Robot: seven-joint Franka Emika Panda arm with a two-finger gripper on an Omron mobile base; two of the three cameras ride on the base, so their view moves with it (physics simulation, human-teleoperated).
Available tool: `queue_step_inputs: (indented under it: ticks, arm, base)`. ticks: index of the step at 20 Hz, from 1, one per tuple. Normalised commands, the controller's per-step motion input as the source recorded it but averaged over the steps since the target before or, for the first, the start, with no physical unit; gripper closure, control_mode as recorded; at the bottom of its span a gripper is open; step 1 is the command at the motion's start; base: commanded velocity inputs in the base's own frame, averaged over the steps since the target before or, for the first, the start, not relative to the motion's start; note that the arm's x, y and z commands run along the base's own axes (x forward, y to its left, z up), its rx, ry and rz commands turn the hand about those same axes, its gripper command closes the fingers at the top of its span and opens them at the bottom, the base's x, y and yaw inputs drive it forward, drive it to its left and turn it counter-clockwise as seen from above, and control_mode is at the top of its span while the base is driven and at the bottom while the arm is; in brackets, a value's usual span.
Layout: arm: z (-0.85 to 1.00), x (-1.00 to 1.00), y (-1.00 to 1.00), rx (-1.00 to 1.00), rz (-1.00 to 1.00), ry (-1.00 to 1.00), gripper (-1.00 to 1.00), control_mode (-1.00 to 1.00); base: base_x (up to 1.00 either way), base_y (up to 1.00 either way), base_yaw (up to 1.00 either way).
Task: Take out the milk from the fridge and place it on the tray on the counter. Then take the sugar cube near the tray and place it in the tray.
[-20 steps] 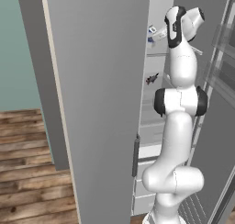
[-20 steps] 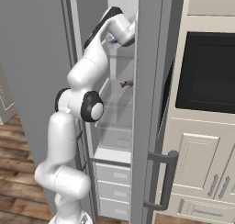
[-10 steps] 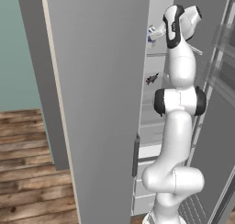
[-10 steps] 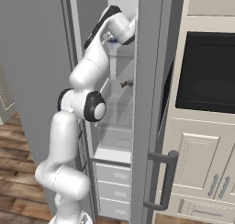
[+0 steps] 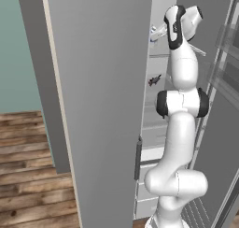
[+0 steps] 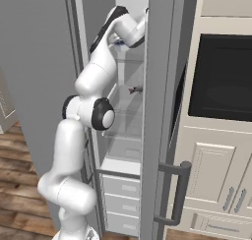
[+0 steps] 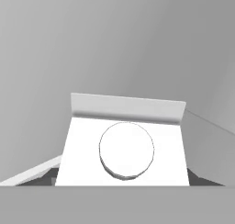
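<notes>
milk (image 7: 126, 147) directly ahead of the hand in the hand view, very close: white gabled top with one round cap, ridge toward the far side, grey fridge wall behind. in the left base view, carton (image 5: 157, 33) seen on the upper shelf of the fridge (image 5: 98, 101), at the hand's (image 5: 164, 30) end of the arm, white with blue marks. touching or just apart: cannot tell. hand state: cannot tell, fingertips hidden in every view.

arm raised high, wrist bent into the top compartment; in the right base view, hand (image 6: 129, 37) partly hidden behind the open right door (image 6: 165, 111).

counts: one milk carton; one small dark item (image 5: 154, 79) on the shelf below; two fridge doors open; three white drawers (image 6: 122, 204) stacked at the bottom; one wall oven (image 6: 220, 76) to the right of the fridge.
</notes>
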Motion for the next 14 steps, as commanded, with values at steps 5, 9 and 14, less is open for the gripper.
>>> queue_step_inputs:
  ticks: [5,9,14]
  arm:
    - [0.00,-0.08,0.01,0.01,0.00,0.00,1.00,-1.00]
    - [0.00,-0.19,0.29,0.00,-0.04,0.00,1.00,-1.00]
    - [0.00,-0.13,0.09,0.00,-0.04,0.00,1.00,-1.00]
  base:
    - [0.00,0.00,0.00]
    - [0.00,0.00,0.00]
    - [0.00,0.00,0.00]
